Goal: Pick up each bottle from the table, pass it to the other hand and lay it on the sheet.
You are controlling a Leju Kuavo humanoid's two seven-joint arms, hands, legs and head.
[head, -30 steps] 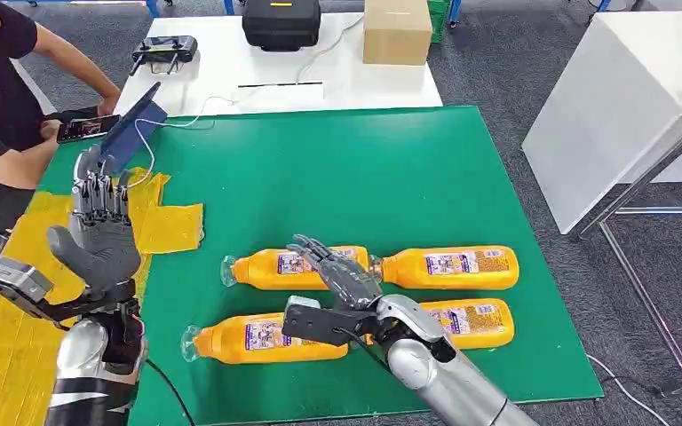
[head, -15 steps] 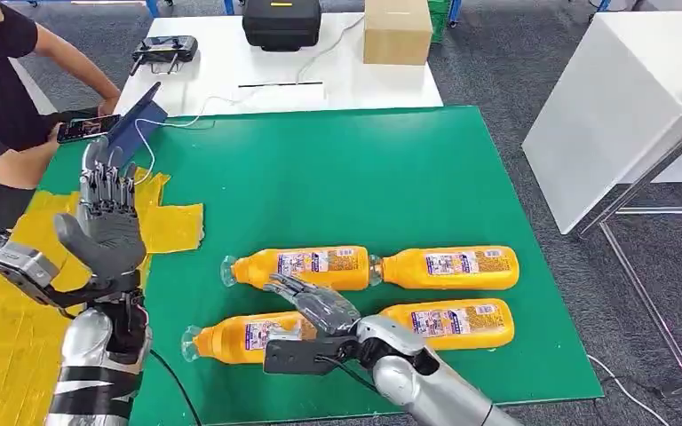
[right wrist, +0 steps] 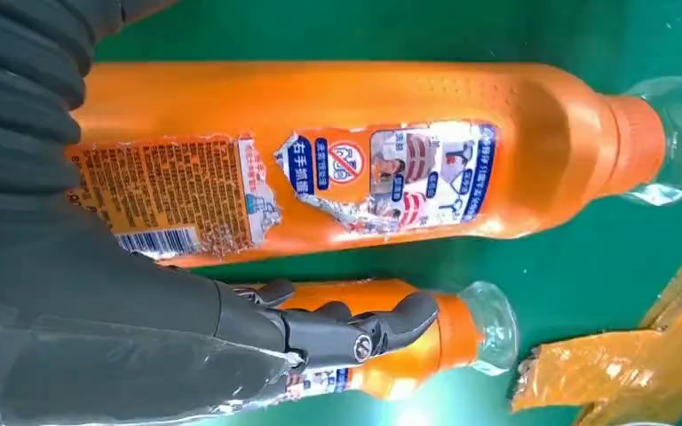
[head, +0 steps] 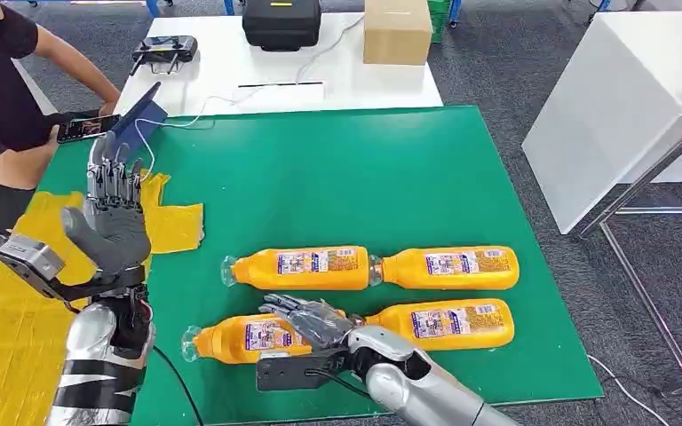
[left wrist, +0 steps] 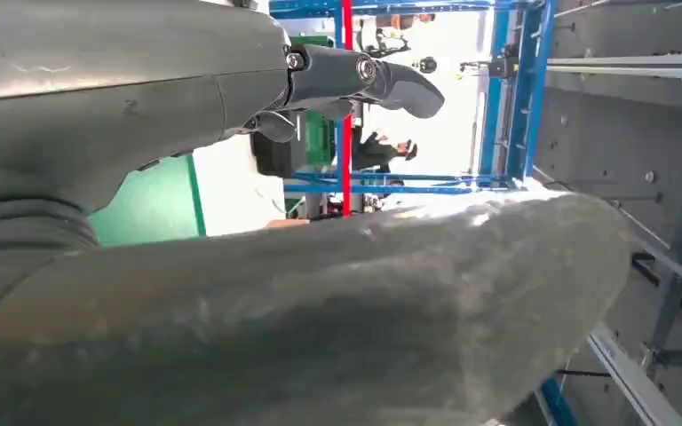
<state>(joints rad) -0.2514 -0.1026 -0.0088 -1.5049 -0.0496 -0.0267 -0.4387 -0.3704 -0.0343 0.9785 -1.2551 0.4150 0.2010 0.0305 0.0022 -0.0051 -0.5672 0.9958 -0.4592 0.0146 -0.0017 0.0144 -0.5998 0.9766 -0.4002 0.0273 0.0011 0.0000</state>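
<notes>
Head view shows the green-covered bench point(head: 337, 169) carrying four orange plastic bottles lying on their sides, with the crumpled yellow sheet point(head: 173, 226) at its left edge as drop zone. Robot's left hand point(head: 111, 222) hovers upright over that sheet, fingers apart and empty, likely awaiting the handover. Right hand point(head: 306, 321) reaches with fingers spread over the near-left orange bottle point(head: 231, 339), not yet clasping it.

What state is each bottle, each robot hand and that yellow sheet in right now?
Near-left bottle: lying flat, right hand over it.
Near-right bottle: lying flat.
Far-left bottle: lying flat.
Far-right bottle: lying flat.
Right hand: fingers spread, grip not yet closed.
Left hand: raised, open, holding nothing.
Yellow sheet: crumpled, no bottles on it.
</notes>
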